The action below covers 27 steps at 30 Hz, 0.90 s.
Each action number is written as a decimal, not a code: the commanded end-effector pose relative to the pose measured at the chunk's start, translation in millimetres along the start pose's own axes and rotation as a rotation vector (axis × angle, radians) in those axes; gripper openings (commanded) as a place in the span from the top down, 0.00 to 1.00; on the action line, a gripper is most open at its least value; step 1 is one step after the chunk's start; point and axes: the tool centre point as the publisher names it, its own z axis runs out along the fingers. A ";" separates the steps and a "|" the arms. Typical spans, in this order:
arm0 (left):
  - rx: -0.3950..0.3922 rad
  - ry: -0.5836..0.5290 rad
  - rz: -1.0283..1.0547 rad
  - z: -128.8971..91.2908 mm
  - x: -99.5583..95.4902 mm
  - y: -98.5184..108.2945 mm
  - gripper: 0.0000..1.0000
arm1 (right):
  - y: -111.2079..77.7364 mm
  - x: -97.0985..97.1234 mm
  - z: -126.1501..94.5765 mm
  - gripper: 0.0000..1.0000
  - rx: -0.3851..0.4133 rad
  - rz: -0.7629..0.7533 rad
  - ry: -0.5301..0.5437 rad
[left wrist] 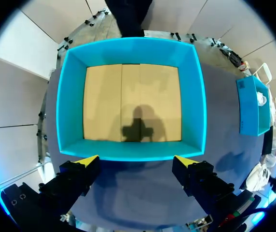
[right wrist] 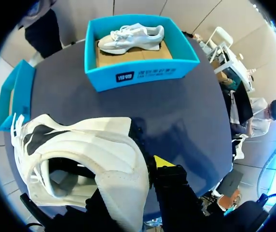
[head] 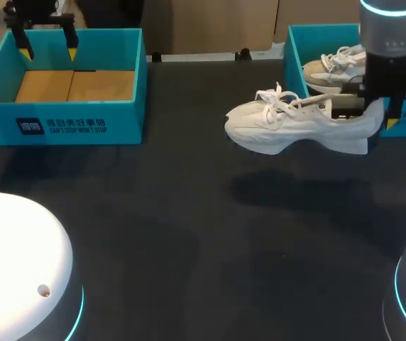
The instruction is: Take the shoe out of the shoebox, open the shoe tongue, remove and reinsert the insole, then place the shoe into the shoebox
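shoe (head: 295,126) white | shoebox (head: 128,114) turquoise, tan floor | table (head: 189,241) black

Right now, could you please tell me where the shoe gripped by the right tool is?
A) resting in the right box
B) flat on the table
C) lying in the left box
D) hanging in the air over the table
D: the right tool holds the shoe by its heel, lifted clear of the table.
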 end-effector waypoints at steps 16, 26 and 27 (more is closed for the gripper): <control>0.002 0.002 0.000 0.6 -0.5 1.0 0.00 | -103.7 74.5 38.4 1.00 -0.008 -0.130 0.068; 0.002 0.002 0.000 0.6 -0.5 1.0 0.00 | -144.4 113.7 74.2 1.00 0.120 -0.138 0.120; 0.002 0.002 0.000 0.6 -0.5 1.0 0.00 | -144.4 113.7 74.2 1.00 0.120 -0.138 0.120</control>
